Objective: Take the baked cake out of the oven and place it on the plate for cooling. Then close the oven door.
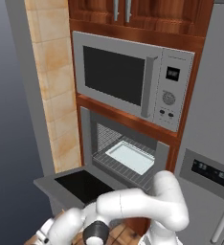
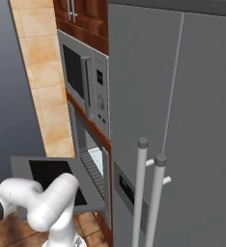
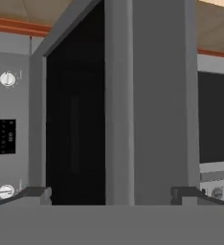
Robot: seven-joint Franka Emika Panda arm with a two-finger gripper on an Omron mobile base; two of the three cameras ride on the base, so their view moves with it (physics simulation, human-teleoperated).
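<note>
The oven (image 1: 86, 128) stands open below the microwave, with a wire rack (image 1: 128, 171) inside. A pale flat tray (image 1: 131, 157) lies on the rack; I cannot make out the cake on it. The plate is out of view. The oven door (image 1: 83, 184) hangs down flat, black glass up, and also appears in the right base view (image 2: 47, 173). In the hand view my gripper (image 3: 111, 194) is open, its fingertips (image 3: 37, 193) wide apart with nothing between them. Straight ahead of them are the door's black window (image 3: 75, 119) and its grey bar handle (image 3: 118, 95).
The microwave (image 1: 133, 79) sits directly above the oven, with wooden cabinets over it. A tall grey fridge (image 2: 182, 120) with two bar handles stands to the right. A tiled wall strip (image 1: 56, 95) borders the left. The oven's control strip with white knobs (image 3: 7, 78) lies left of the door in the hand view.
</note>
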